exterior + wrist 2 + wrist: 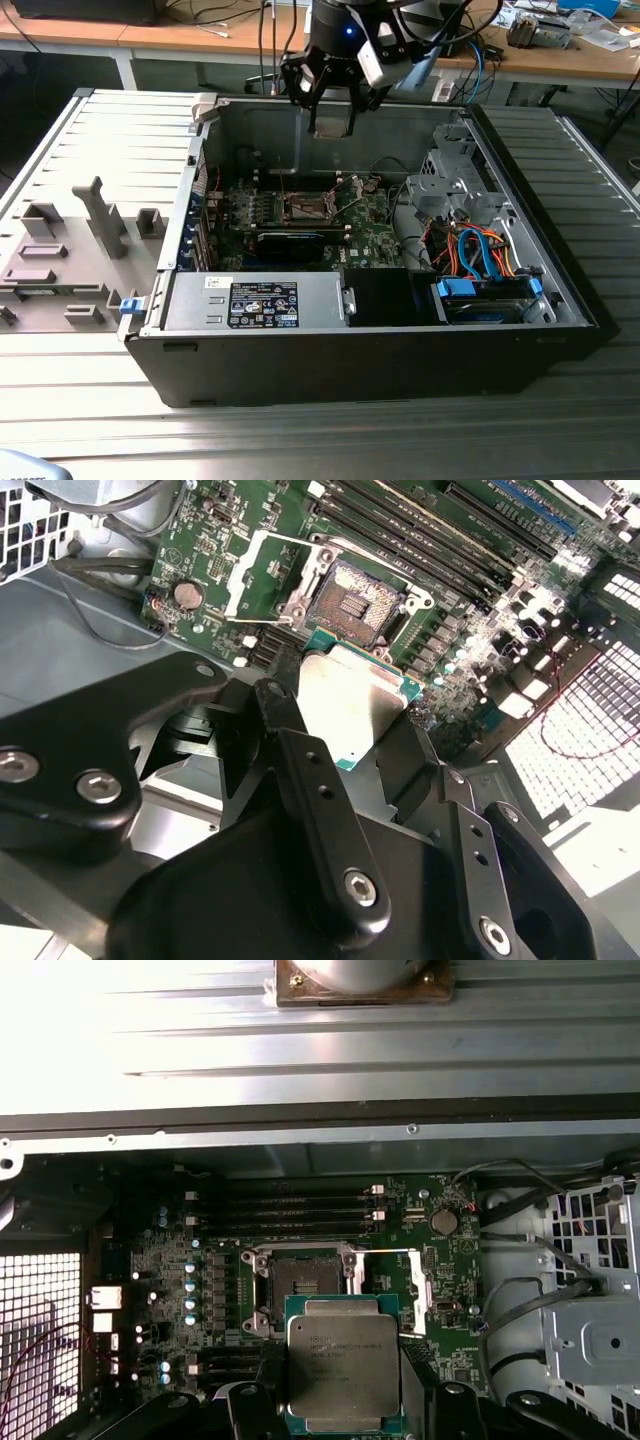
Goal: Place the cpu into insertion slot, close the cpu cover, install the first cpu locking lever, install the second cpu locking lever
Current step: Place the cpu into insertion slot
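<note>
- Grey ribbed table carries an open computer case, with the green circuit board on its floor.
- In the second wrist view the black fingers hide both side edges of the cpu.
- The gripper is closed on the cpu from two sides and holds it high above the board.
- In the first wrist view the insertion slot lies uncovered, just beyond the cpu's edge.
</note>
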### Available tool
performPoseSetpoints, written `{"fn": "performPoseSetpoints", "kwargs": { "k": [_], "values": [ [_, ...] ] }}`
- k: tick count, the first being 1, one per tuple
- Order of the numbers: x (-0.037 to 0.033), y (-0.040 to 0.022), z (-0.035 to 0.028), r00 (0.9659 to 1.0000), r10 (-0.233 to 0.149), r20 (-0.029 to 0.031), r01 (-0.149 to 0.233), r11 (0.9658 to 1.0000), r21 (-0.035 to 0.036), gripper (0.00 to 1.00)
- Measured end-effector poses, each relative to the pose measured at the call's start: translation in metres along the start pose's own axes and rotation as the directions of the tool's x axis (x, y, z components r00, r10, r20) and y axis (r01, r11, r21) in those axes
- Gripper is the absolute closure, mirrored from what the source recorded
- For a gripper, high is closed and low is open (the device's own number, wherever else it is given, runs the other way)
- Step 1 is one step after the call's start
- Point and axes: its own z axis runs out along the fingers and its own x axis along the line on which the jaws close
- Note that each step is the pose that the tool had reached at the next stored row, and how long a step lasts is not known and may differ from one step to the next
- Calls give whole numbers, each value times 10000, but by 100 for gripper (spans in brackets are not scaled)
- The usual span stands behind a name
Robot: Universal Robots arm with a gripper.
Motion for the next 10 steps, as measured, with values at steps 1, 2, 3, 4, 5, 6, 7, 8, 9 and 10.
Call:
{"fn": "performPoseSetpoints", "kwargs": {
  "k": [1,2,3,4,5,6,7,8,9,10],
  "values": [
    [1,0,3,10000,0,0,0,10000,-1,46],
    [3,-1,10,10000,-1,0,1,10000,0,46],
    [6,-2,14,10000,1,0,-1,10000,0,46],
    [9,-2,19,10000,2,0,-2,10000,-1,46],
    [14,-3,28,10000,0,0,0,10000,0,46],
    [20,-5,40,10000,0,0,0,10000,0,46],
    [27,-6,49,10000,0,0,0,10000,0,46],
    [30,-6,55,10000,0,0,0,10000,0,46],
    [33,-7,60,10000,0,0,0,10000,0,46],
    [36,-7,66,10000,0,0,0,10000,0,46]
  ]
}}
